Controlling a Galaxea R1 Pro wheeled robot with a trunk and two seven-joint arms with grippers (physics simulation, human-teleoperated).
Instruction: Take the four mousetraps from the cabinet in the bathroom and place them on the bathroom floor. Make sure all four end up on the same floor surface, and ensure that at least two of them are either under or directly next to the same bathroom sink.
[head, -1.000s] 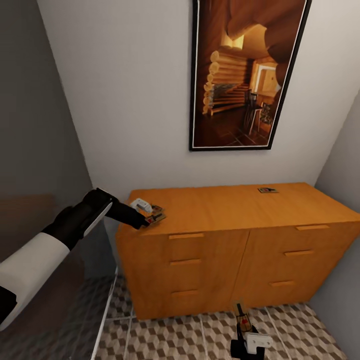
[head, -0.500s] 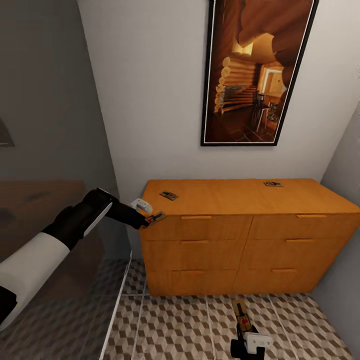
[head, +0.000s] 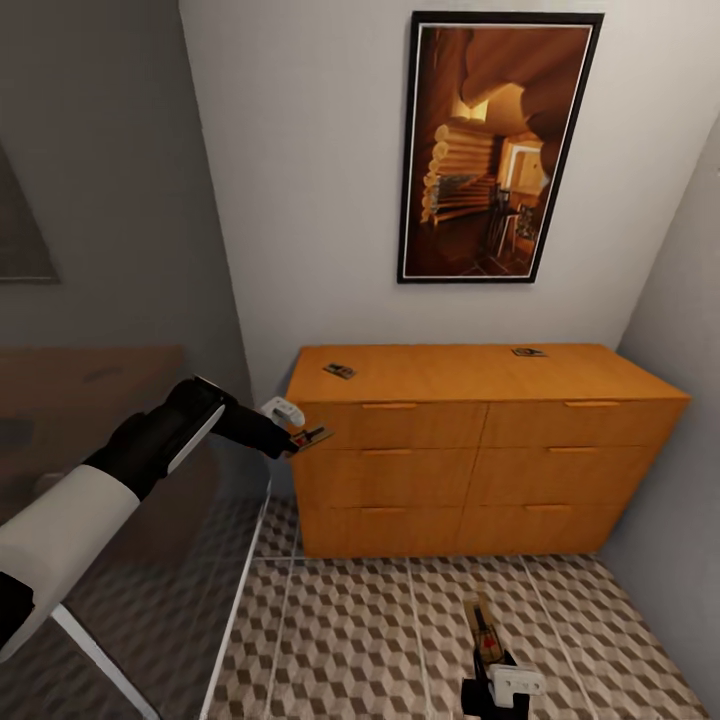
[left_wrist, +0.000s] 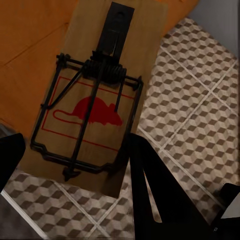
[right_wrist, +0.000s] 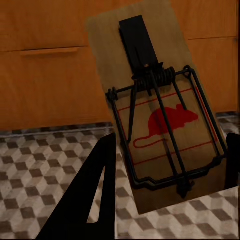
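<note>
I see four mousetraps. One mousetrap (head: 310, 436) sits clamped in my left gripper (head: 297, 438), held off the near left corner of the cabinet (head: 480, 450). In the left wrist view this trap (left_wrist: 90, 100) is a tan board with a dark wire bar, coiled spring and a red mouse print, with a dark finger (left_wrist: 150, 185) at either side of its near end. My left arm reaches forward from the left, black forearm level, wrist aimed at the cabinet corner.

A second trap (head: 487, 630) is gripped by my right gripper (head: 490, 665), low at the near right, above the bathroom floor (head: 350, 640). The right wrist view shows the same board (right_wrist: 155, 110), tilted, fingers (right_wrist: 95, 190) flanking it, drawer fronts behind.

Two further traps lie flat on the cabinet top: one (head: 339, 371) near its left end, one (head: 528, 352) at the far right, well apart.

A framed picture (head: 490, 150) hangs on the wall above the cabinet.
</note>
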